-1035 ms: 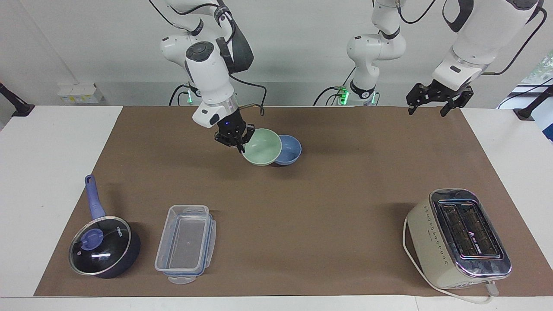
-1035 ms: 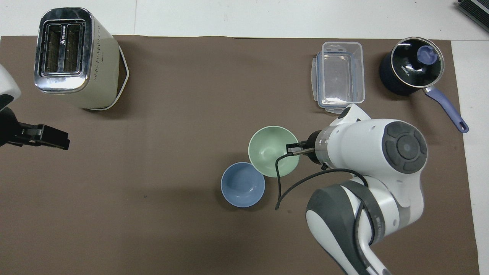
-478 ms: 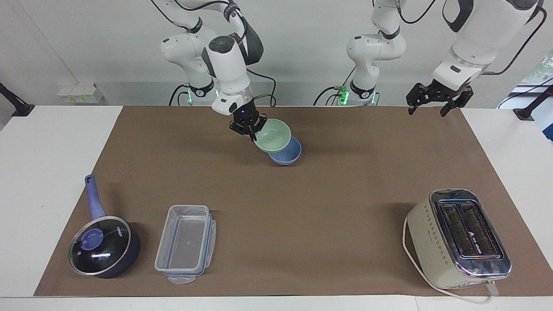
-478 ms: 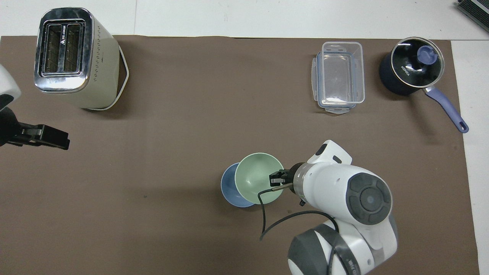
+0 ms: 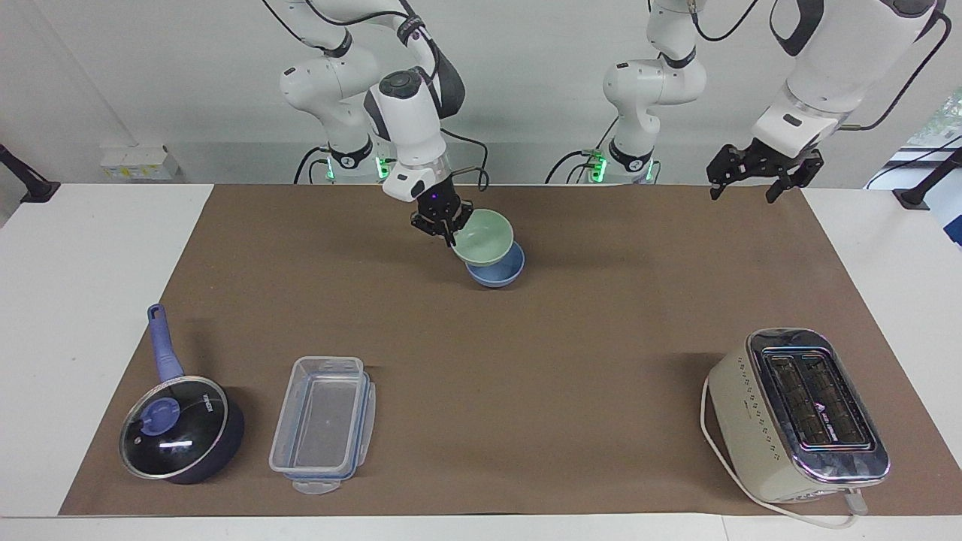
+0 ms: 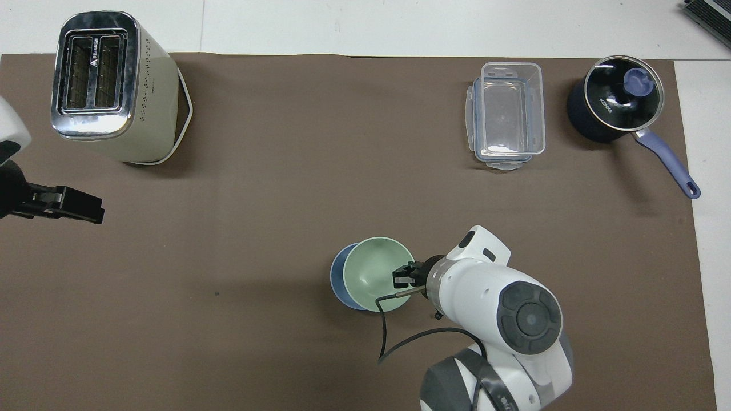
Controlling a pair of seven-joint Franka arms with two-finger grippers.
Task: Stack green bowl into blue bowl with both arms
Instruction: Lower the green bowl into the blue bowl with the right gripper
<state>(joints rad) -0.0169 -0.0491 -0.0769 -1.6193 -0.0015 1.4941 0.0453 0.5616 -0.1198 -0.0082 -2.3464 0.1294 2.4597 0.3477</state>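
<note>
Brown mat (image 5: pixel 571 361) over white table, white wall at back. Right gripper (image 5: pixel 448 227) clamped on green bowl (image 5: pixel 485 237) rim at bowl's 9 o'clock in facing view; bowl tilted, raised over blue bowl (image 5: pixel 502 271), offset toward right arm's end. Left gripper (image 5: pixel 757 177) waits, jaws apart, over mat edge. Risk: release while off-centre; green bowl catches blue rim, tips out. Open mat all round bowls; toaster (image 5: pixel 800 415), container (image 5: pixel 325 424), pot (image 5: pixel 180 430) well apart.

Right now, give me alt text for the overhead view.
The right hand holds the green bowl by its rim over the blue bowl. The left hand waits open near the toaster.
</note>
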